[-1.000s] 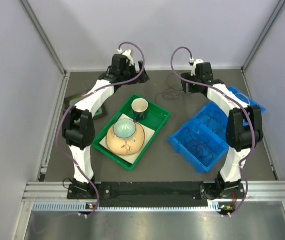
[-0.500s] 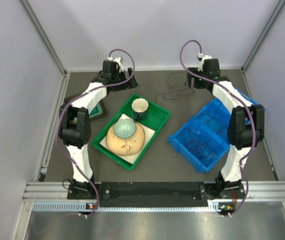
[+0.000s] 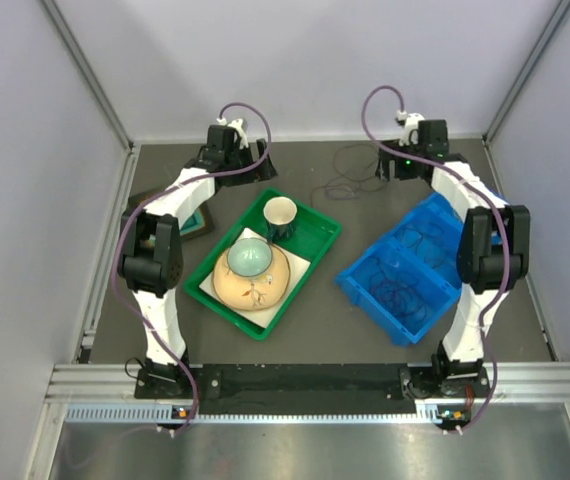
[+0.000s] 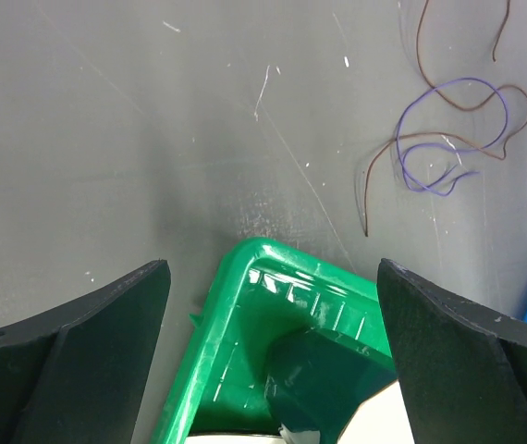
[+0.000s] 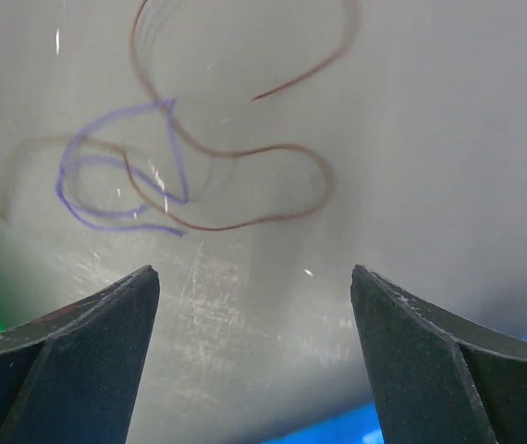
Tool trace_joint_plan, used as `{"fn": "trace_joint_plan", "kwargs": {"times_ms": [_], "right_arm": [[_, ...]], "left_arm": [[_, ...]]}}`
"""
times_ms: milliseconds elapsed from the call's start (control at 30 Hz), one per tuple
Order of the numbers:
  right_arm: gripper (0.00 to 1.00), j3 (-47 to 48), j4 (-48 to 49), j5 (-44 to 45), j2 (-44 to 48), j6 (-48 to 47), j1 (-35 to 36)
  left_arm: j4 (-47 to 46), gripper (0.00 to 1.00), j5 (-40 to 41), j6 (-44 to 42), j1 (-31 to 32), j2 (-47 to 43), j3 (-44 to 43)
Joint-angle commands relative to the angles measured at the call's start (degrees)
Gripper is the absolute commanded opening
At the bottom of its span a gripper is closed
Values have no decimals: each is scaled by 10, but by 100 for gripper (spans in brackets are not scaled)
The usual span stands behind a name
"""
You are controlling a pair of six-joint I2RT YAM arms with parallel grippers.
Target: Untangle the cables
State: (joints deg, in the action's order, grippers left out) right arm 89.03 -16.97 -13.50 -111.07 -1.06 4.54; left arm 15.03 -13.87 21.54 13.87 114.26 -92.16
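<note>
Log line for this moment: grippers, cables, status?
left gripper: open, empty, above green tray corner | right gripper: open, empty, above cables | cables: purple and brown, tangled on table, ungripped

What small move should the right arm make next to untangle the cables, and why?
Probably lower the open right gripper onto the thin brown wire: it hovers empty, and just ahead of it that wire crosses the thin purple wire.
</note>
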Motion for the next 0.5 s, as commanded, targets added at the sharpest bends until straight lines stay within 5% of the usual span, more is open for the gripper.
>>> {"fn": "trace_joint_plan", "kwargs": {"times_ms": [0, 467], "right_arm": [[84, 30, 15, 11, -49, -164, 57], [71, 138, -3, 35, -168, -214, 76]], "left_arm": [[-35, 99, -1, 3, -2, -6, -9], [-25, 99, 5, -4, -1, -18, -4]]}}
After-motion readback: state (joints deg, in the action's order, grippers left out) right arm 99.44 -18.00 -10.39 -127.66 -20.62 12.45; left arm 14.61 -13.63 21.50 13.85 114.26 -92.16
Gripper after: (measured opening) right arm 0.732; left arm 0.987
